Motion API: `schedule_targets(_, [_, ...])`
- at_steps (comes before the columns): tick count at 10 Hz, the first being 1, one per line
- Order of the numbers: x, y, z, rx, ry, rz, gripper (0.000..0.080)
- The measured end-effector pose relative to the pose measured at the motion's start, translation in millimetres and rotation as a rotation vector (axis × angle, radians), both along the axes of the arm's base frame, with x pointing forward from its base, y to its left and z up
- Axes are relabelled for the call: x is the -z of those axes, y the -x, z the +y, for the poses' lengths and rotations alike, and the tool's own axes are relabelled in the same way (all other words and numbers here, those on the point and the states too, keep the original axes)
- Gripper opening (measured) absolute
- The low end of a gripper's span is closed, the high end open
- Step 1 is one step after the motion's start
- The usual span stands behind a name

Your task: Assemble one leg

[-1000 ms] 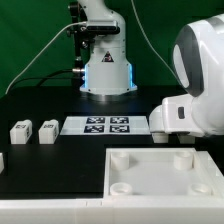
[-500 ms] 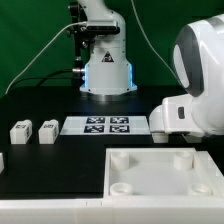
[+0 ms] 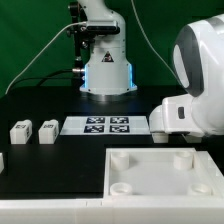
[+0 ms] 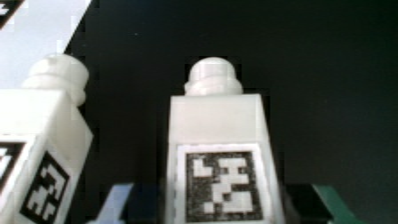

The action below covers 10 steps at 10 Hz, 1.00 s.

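In the wrist view a leg (image 4: 221,150), a white post with a rounded peg at its end and a black-and-white tag on its face, lies between my two fingers. My gripper (image 4: 222,212) is closed on this leg, with a finger on each side of it. A second leg (image 4: 43,135) lies right beside it. In the exterior view my gripper shows below the arm's white housing (image 3: 195,90). Two more legs (image 3: 20,131) (image 3: 47,131) lie on the black table at the exterior view's left.
The large white tray (image 3: 150,185) with round corner sockets lies at the front. The marker board (image 3: 105,125) lies in the middle of the table. The robot base (image 3: 105,65) stands behind it. Part of another white piece (image 3: 2,160) shows at the left edge.
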<state>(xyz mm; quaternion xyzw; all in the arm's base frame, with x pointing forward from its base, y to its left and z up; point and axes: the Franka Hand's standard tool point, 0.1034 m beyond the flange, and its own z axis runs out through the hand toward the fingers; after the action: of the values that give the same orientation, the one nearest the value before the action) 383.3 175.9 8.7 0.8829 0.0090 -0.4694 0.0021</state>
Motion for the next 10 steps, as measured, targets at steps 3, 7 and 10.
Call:
schedule_targets(3, [-49.5,-29.5,-13.6,-0.062,-0.069,-0.009,0.029])
schedule_targets(7, [-133.0,-73.7,-45.8,-0.054,-0.108,-0.24,0.0291])
schedule_targets(10, [-161.1,-93.0,-50.2,-0.036,-0.103,-0.597,0.0291])
